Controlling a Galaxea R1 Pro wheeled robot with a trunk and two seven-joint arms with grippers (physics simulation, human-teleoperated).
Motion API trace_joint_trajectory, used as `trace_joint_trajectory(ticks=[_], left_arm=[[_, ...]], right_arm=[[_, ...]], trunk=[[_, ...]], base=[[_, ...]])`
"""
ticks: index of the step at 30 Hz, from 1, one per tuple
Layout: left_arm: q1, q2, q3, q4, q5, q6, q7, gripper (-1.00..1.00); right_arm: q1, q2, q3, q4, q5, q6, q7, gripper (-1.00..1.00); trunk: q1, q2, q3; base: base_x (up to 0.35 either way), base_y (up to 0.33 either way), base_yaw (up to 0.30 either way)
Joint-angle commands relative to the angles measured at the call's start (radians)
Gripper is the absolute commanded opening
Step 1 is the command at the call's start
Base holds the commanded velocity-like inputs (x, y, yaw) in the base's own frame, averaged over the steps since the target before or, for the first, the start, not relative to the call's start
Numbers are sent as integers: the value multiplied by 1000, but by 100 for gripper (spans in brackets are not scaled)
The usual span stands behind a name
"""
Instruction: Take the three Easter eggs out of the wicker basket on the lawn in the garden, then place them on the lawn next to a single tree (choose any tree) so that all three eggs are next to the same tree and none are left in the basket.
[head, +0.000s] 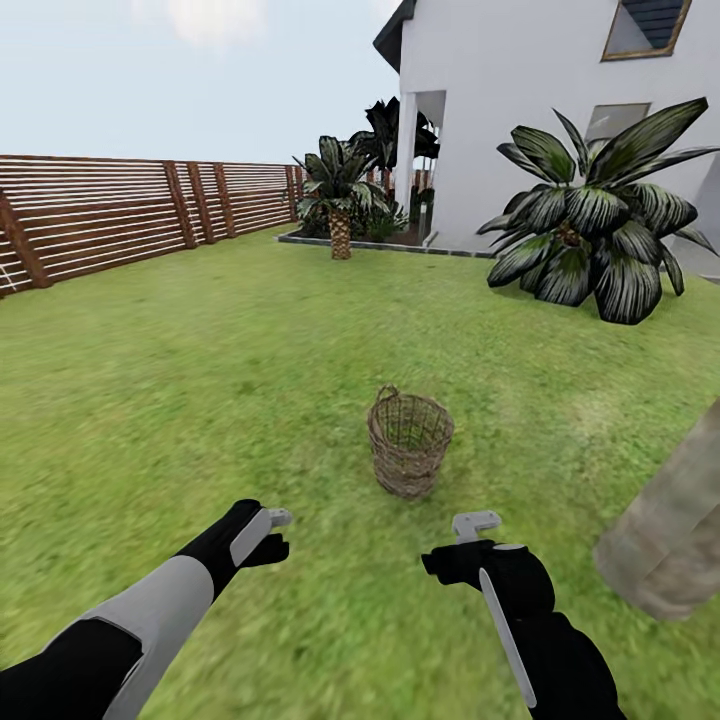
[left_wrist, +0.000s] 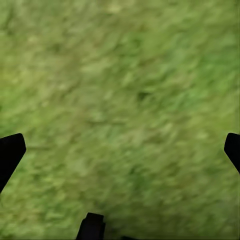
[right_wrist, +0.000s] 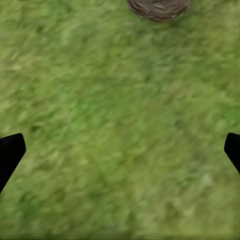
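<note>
Where the lawn (head: 200, 360) spreads green and mottled, the wicker basket (head: 410, 443) stands upright on the grass, well in front of a white house (head: 520, 110) and a slatted fence (head: 120, 210). A broad palm bush (head: 600, 225) grows behind the basket (nothing blocks the way). Near the basket, left hand (head: 275, 533) and right hand (head: 462, 540) both hover open, holding nothing.

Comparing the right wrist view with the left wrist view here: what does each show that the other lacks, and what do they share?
The right wrist view alone shows the brown woven wicker basket, cut off at the frame edge, standing on the grass. The left wrist view alone shows a dark part of the arm's own hardware at its edge. Both share the mottled green lawn and black fingertips set wide apart at the frame's sides, with nothing between them.
</note>
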Motion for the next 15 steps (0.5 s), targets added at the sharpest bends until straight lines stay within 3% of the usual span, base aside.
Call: trace_joint_trajectory(ticks=[1,12,15], left_arm=[[-1,1,-7,-1,11,2,8,100],[-1,1,-7,-1,11,2,8,100],[-1,1,-7,-2,11,2,8,100]], right_arm=[[-1,0,0,-1,10,5,7,100],[-1,0,0,-1,10,5,7,100],[-1,0,1,-1,9,5,7,100]], trunk=[[-4,7,2],[-46,84,37],[-46,84,37]], base=[[0,0,3],[0,0,1],[0,0,0]])
